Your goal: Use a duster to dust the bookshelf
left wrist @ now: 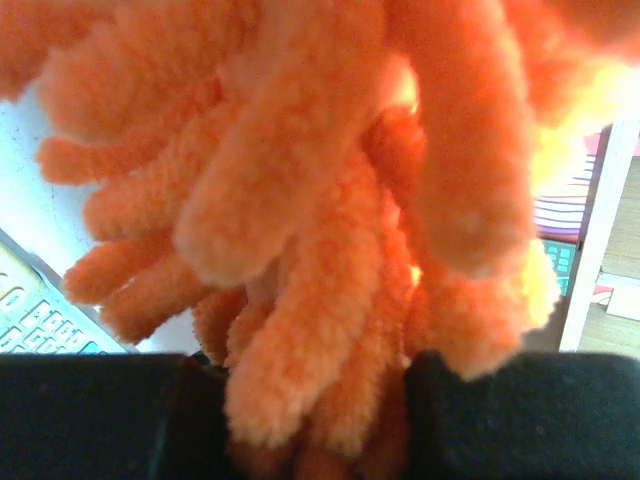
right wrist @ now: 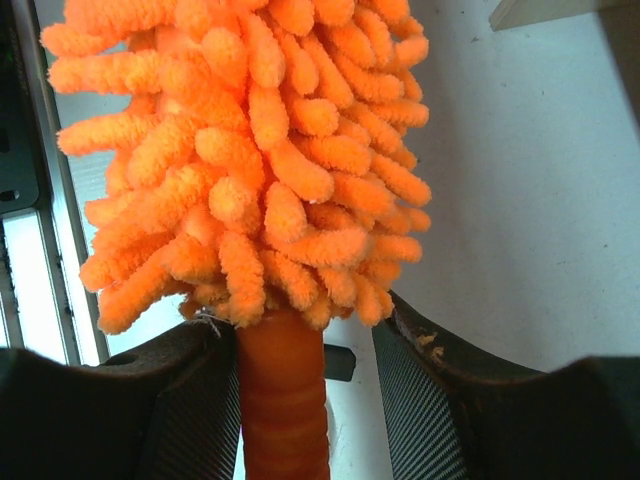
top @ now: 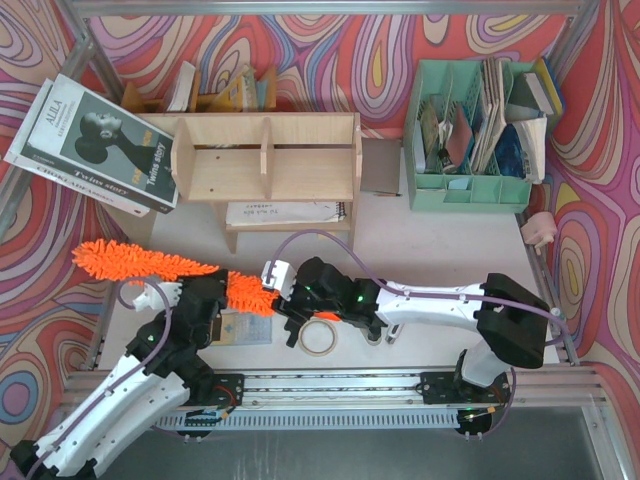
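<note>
Left end effector (left wrist: 310, 420) pinches the duster (top: 150, 262) by its fluff. Right end effector (right wrist: 300, 330) stands spread around the handle (right wrist: 282, 400). The duster is near the table's (top: 420, 250) front edge, apart from the bookshelf (top: 265, 160).

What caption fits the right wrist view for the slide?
Orange duster handle between the open jaws of the right gripper, gap on one side, fluffy head above.

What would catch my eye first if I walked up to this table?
The fluffy bright-orange duster grabs you first, stretched across the front left of the table. Next come the swirling red, pink and purple walls all round. Then there is the pale wooden bookshelf at the back, with a mint green organizer crammed with papers to its right.
</note>
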